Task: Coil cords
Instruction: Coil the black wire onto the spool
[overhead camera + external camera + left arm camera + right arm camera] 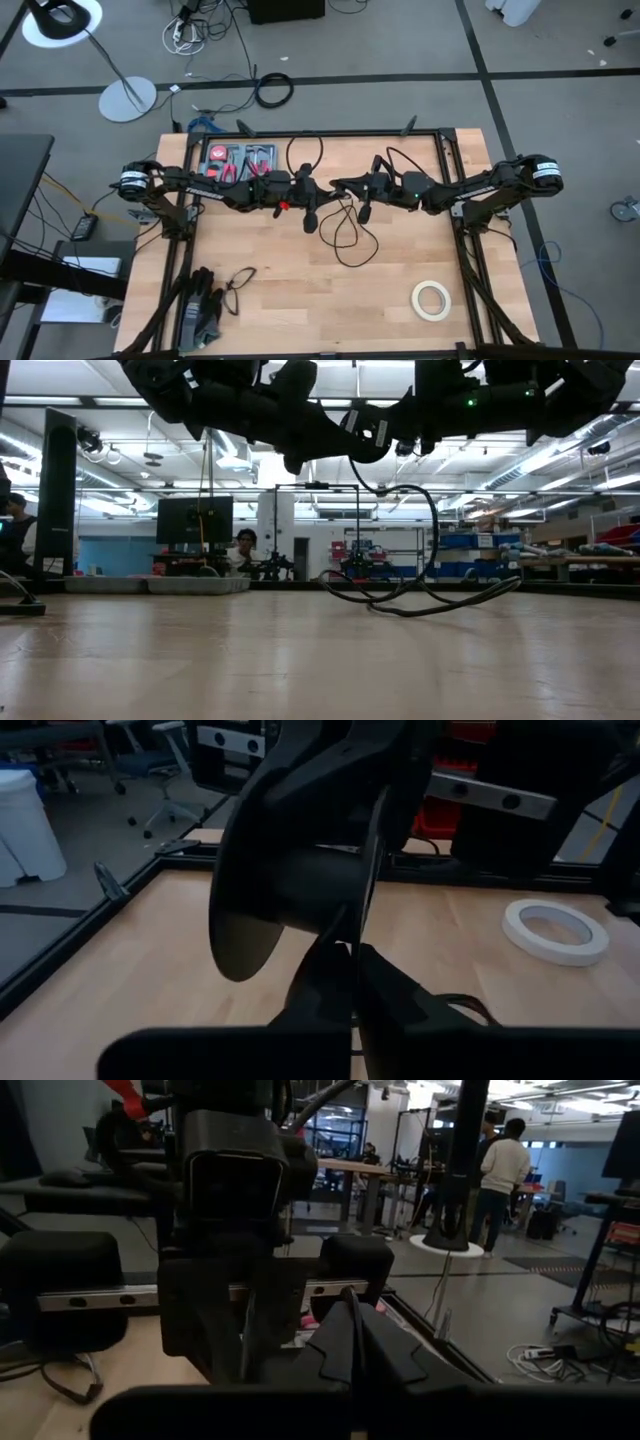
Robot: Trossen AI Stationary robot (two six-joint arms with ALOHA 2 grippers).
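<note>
The thin black cord [345, 235] hangs between my two grippers above the middle of the wooden table [280, 300]. Its slack loops [420, 598] droop onto the boards. My left gripper [326, 192] comes in level from the left and is shut on the cord. My right gripper [348, 187] faces it from the right, almost tip to tip, also shut on the cord. The cord's end piece cannot be made out. My left gripper pinches a thin stretch of the cord [369, 885] between its two shut fingers [330, 980]. The fingers lie level and come from the table's left. The cord hangs down from the tips, clear of the table there. My right gripper pinches the cord [351, 1302] between its two shut fingers [385, 1350], level, from the table's right. The cord hangs down from the tips. It is lifted at the hold, and its lower loops rest on the table.
A cream tape roll [432, 300] lies near the front right. A tool tray [240, 160] sits at the far left. Dark gloves and a small cable loop [215, 300] lie front left. A black metal frame [445, 150] borders the table. People stand in the room beyond [497, 1170].
</note>
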